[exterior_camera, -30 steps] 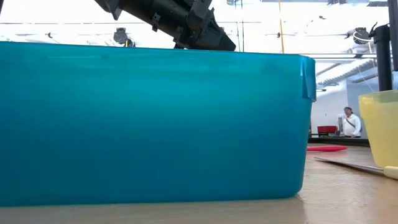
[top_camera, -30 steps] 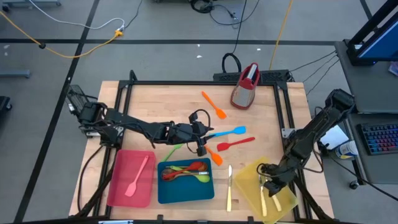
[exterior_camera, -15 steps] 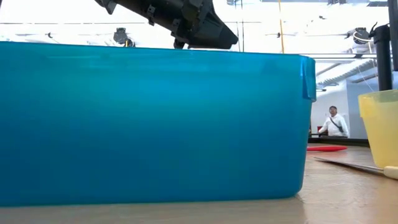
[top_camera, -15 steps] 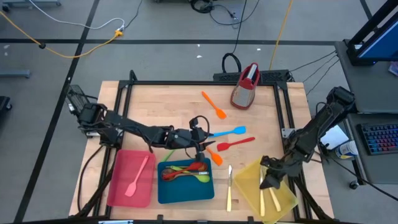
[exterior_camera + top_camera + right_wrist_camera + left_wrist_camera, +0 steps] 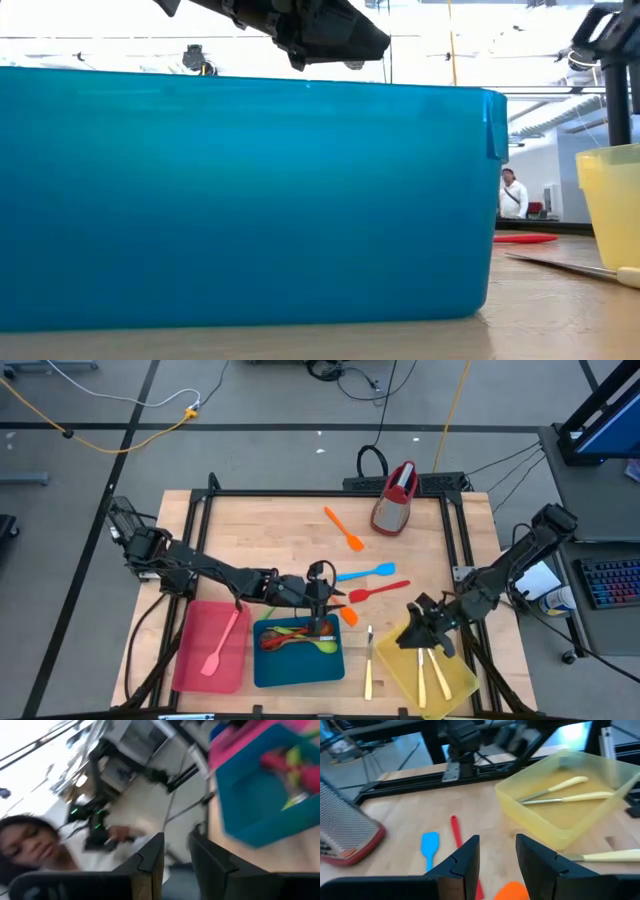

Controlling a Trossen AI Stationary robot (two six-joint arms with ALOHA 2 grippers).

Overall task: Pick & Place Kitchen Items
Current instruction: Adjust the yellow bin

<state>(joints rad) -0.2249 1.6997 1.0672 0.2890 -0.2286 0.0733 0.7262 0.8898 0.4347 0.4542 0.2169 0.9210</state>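
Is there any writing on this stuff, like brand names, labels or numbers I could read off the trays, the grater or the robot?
None can be read.
The red tray, blue tray and yellow tray: plain, no print visible.
The grater: no legible marking.
The keyboard beside the table: keys too small to read.
The left tool and right tool: bare dark fingers, no lettering.

Past the open left pincer [image 5: 497, 862], two cream knives [image 5: 565, 790] lie in the yellow tray [image 5: 535, 817].
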